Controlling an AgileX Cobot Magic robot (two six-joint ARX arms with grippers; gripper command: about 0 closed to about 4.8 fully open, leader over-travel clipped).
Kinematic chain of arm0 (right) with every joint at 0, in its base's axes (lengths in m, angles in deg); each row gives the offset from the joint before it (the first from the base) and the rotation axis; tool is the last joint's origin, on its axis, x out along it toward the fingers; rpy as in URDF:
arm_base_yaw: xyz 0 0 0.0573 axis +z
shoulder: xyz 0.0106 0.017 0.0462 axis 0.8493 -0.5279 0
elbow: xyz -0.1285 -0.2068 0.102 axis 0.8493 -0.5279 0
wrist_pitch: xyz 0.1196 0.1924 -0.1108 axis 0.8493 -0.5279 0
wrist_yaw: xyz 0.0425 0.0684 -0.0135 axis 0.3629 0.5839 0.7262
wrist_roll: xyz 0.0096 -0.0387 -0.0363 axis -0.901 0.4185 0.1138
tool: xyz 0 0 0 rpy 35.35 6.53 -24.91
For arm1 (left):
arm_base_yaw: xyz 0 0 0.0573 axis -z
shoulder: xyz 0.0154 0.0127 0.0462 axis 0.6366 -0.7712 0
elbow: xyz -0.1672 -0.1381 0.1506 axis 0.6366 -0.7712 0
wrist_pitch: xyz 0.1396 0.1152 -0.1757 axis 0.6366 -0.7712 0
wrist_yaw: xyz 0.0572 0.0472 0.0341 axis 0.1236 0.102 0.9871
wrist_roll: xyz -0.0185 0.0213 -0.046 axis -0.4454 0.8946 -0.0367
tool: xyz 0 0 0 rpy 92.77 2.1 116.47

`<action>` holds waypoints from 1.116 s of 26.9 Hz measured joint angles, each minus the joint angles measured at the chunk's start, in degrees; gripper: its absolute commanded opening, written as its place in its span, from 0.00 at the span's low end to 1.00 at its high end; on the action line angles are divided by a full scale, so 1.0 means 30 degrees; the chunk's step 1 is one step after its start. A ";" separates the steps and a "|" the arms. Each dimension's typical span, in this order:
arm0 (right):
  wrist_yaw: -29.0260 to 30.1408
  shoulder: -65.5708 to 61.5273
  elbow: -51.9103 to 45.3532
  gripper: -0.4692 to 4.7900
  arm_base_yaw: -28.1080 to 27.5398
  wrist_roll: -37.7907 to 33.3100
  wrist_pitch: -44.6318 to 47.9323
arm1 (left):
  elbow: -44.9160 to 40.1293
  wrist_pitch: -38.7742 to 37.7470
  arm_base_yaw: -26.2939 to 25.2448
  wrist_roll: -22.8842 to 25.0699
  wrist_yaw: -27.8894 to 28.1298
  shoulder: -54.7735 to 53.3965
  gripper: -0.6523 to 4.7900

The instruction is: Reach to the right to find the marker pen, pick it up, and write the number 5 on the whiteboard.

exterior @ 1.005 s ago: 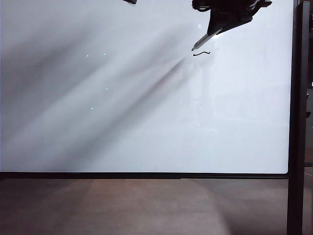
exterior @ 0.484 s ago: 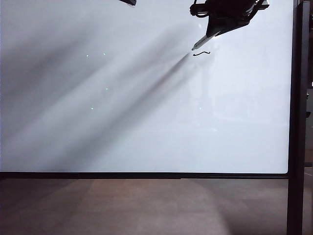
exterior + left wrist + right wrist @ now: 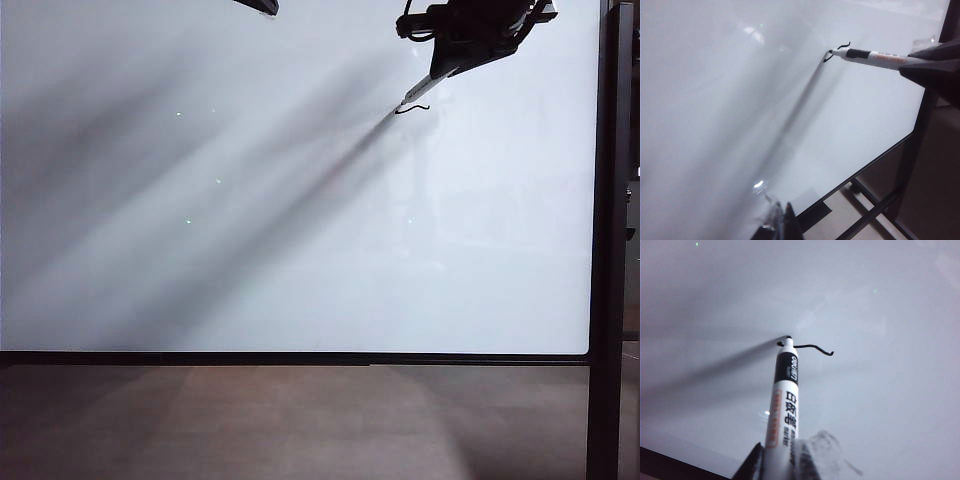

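The whiteboard (image 3: 300, 250) fills the exterior view. My right gripper (image 3: 441, 71) hangs at its upper right, shut on the marker pen (image 3: 420, 92), a white barrel with a black tip. The tip touches the board at the left end of a short wavy black stroke (image 3: 413, 108), all that shows of the number 5. In the right wrist view the marker pen (image 3: 785, 405) sticks out from the gripper (image 3: 777, 465) to the stroke (image 3: 812, 347). The left wrist view shows the pen (image 3: 875, 57) and the stroke (image 3: 837, 50) from the side. My left gripper (image 3: 782, 225) is shut and empty, close to the board.
A black upright post (image 3: 610, 240) stands along the board's right side, and a thin dark edge (image 3: 300, 357) runs along its bottom. Below is brown floor (image 3: 300, 420). The stand's dark crossbars (image 3: 875, 210) show in the left wrist view.
The marker tip has come down from just above and left of the stroke onto the stroke's left end. The left gripper has stayed put.
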 measured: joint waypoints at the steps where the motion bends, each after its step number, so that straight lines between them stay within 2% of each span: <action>1: 0.0000 0.0000 0.0000 0.08 0.0000 0.0000 -0.0007 | 0.0000 0.0000 0.0000 0.0000 0.0000 -0.0007 0.11; 30: 0.0488 -0.0597 0.0000 0.08 -0.0007 0.0007 0.0240 | 0.0000 0.0000 0.0000 0.0131 0.0007 -0.0007 0.11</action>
